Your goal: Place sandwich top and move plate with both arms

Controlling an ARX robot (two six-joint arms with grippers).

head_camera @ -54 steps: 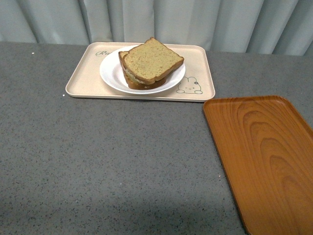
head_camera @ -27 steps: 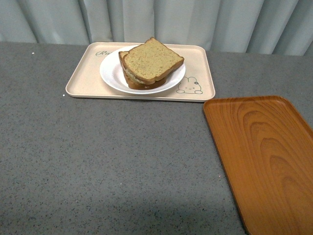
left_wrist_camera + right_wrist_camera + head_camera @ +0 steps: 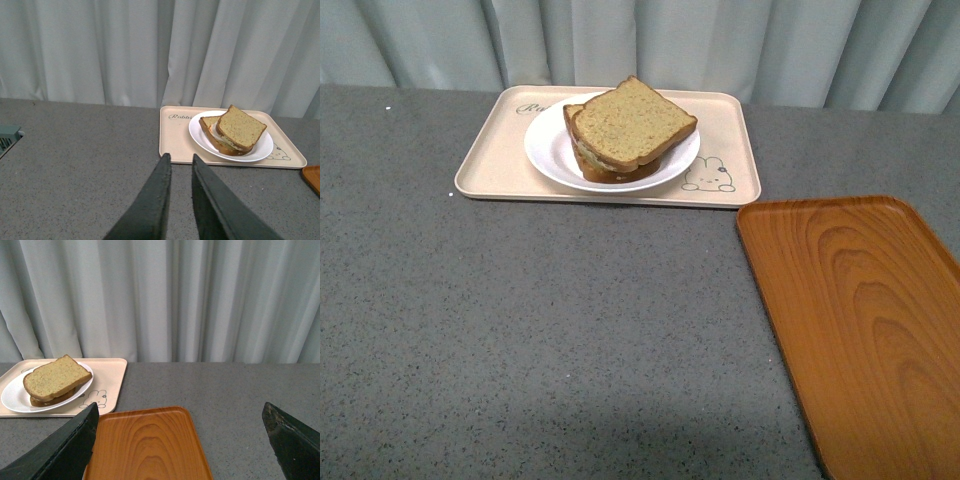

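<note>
The sandwich top [image 3: 632,122], a tan speckled bread slice, lies askew on the lower slice on the white plate [image 3: 548,150], which sits on the beige rabbit-print tray [image 3: 490,160]. Neither arm shows in the front view. In the left wrist view my left gripper [image 3: 179,159] is shut and empty above the grey table, short of the tray [image 3: 172,137]; the sandwich top [image 3: 240,127] and plate [image 3: 200,135] lie beyond it. In the right wrist view my right gripper [image 3: 180,412] is open wide and empty above the wood-grain tray [image 3: 145,445]; the sandwich top [image 3: 55,377] and plate [image 3: 12,400] show far off.
The orange-brown wood-grain tray [image 3: 860,320] lies empty at the front right of the grey table. A grey-white curtain [image 3: 640,40] hangs behind the table's far edge. A pale box corner [image 3: 7,137] shows at the edge of the left wrist view.
</note>
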